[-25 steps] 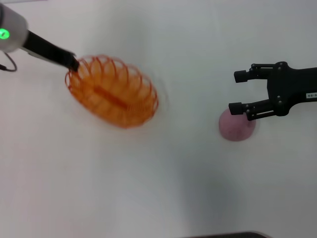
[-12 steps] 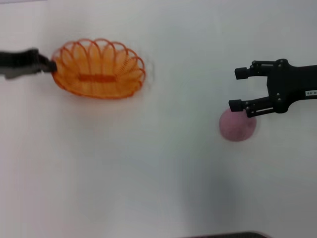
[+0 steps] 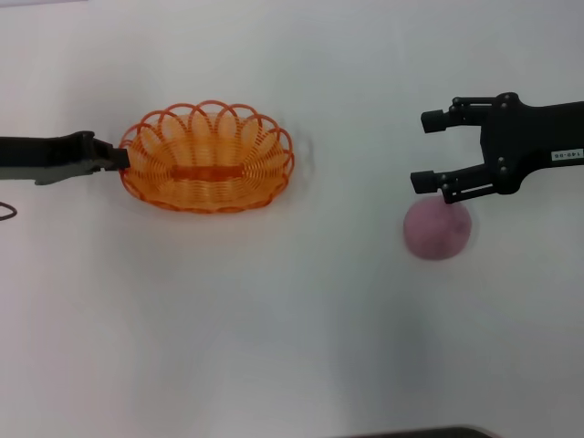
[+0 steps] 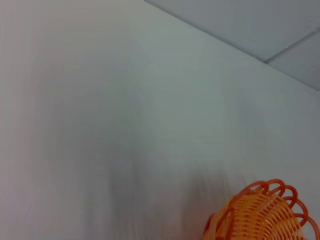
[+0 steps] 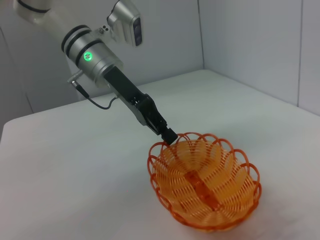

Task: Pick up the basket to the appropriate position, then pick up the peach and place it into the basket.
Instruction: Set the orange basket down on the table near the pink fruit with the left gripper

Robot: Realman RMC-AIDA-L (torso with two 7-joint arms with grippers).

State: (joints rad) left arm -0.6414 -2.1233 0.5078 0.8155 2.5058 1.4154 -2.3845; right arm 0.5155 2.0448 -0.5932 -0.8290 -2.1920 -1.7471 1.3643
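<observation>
The orange wire basket (image 3: pixel 208 157) is level at the left of the white table, open side up. My left gripper (image 3: pixel 119 157) is shut on the rim at its left end. The right wrist view shows this grip (image 5: pixel 170 136) on the basket (image 5: pixel 205 185), which is on or just above the table. The basket's edge also shows in the left wrist view (image 4: pixel 260 215). The pink peach (image 3: pixel 438 230) lies on the table at the right. My right gripper (image 3: pixel 431 151) is open and empty, just behind the peach, its near finger over the peach's far edge.
The white table (image 3: pixel 292 328) stretches between the basket and the peach and towards the front. Grey walls (image 5: pixel 250 40) stand behind the table's far edge. A dark edge shows at the bottom of the head view.
My left arm has swung the basket from a tilted pose to level, then shifted it right and a little nearer. My right gripper has moved slightly back from the peach, still open.
</observation>
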